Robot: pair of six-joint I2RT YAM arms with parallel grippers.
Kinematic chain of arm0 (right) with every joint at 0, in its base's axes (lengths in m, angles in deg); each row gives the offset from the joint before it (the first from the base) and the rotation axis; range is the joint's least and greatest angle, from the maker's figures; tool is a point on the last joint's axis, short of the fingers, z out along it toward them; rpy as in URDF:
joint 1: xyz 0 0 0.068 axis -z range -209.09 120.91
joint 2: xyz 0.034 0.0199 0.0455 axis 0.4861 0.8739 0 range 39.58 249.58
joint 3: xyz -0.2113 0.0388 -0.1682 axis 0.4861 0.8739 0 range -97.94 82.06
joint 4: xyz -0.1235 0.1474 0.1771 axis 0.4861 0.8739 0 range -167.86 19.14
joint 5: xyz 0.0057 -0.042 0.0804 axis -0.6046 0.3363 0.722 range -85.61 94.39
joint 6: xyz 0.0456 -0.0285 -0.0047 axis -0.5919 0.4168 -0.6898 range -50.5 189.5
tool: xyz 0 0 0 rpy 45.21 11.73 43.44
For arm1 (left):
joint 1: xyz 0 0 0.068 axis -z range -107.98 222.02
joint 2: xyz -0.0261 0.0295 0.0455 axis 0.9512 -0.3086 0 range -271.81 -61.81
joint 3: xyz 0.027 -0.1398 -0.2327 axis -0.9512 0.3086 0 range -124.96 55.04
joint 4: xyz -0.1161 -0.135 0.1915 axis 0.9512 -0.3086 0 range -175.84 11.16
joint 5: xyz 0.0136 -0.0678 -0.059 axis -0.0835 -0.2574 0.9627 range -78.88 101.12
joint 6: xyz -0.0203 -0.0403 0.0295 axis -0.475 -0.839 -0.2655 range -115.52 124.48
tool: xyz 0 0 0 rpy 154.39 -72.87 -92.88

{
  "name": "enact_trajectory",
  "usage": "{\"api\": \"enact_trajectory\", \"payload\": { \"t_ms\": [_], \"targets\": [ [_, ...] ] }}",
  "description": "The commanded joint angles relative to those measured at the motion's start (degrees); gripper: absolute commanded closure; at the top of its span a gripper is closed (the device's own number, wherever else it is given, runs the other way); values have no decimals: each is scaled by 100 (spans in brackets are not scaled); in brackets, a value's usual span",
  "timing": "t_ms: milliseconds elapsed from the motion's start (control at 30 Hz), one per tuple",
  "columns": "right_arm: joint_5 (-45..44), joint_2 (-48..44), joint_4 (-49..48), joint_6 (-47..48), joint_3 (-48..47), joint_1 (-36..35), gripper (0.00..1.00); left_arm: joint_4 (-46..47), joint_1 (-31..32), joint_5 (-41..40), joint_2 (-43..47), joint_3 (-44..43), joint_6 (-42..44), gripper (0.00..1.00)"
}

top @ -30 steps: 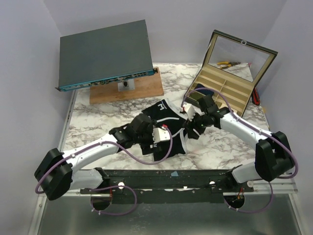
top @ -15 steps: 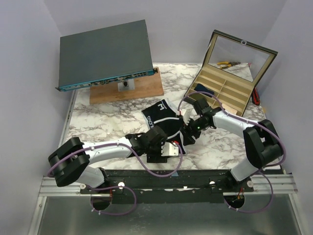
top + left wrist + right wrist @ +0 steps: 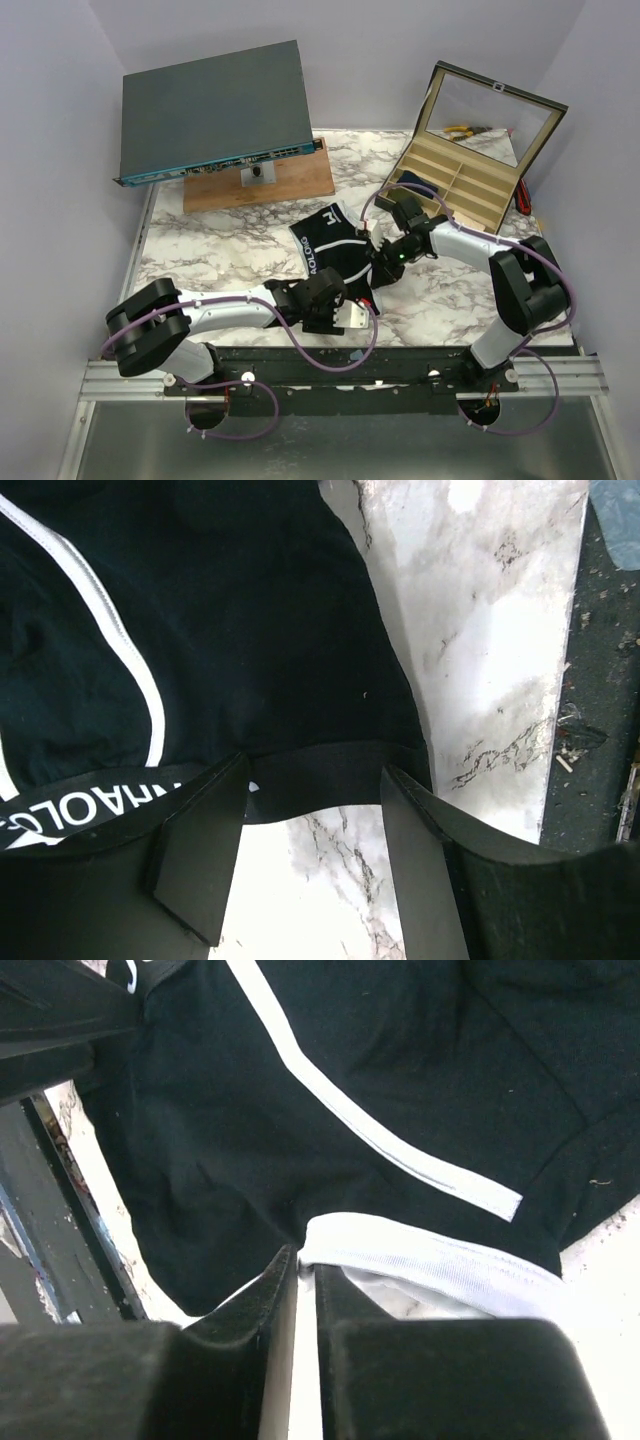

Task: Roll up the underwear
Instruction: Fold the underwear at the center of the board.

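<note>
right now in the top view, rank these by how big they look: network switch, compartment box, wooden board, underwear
1. network switch
2. compartment box, open lid included
3 and 4. wooden board and underwear: too close to rank, both partly covered

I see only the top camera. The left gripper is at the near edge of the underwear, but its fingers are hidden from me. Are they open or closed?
Observer: Open. In the left wrist view, the left gripper has its jaws apart, and the edge of the underwear lies between the fingertips, not clamped.
Operator: And the right one? From above I see only a dark shape.
Observer: The right gripper has its fingers almost together. They seem to pinch the fabric right at the white trim.
</note>
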State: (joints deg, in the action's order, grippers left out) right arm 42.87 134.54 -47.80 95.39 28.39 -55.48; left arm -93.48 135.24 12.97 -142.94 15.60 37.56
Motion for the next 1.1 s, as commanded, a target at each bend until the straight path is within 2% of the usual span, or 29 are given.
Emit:
{"api": "enact_trajectory", "payload": {
  "t_ms": [0,133,367,433,567,667,867,1067],
  "targets": [
    [78,19,513,77,-235,-41,92,-169,45,-399,-89,73,132,40],
    [-285,-188,1102,174,-355,-41,99,-206,50,-479,-53,86,177,41],
    [-943,-424,2579,293,-997,-37,99,-311,78,-519,27,138,267,43],
    [-956,-414,2776,245,-1081,-36,93,-342,114,-510,36,147,276,43],
    [-886,-274,2695,30,-1102,-41,70,-436,186,-475,34,106,274,43],
    [-947,-205,2428,-127,-1067,-40,60,-543,200,-524,40,103,309,43],
    [-896,-139,2298,164,-710,-41,56,-600,201,-606,246,217,293,43],
    [-203,-371,2373,904,-280,-274,55,-596,206,-500,288,218,116,43]
  ]
}}
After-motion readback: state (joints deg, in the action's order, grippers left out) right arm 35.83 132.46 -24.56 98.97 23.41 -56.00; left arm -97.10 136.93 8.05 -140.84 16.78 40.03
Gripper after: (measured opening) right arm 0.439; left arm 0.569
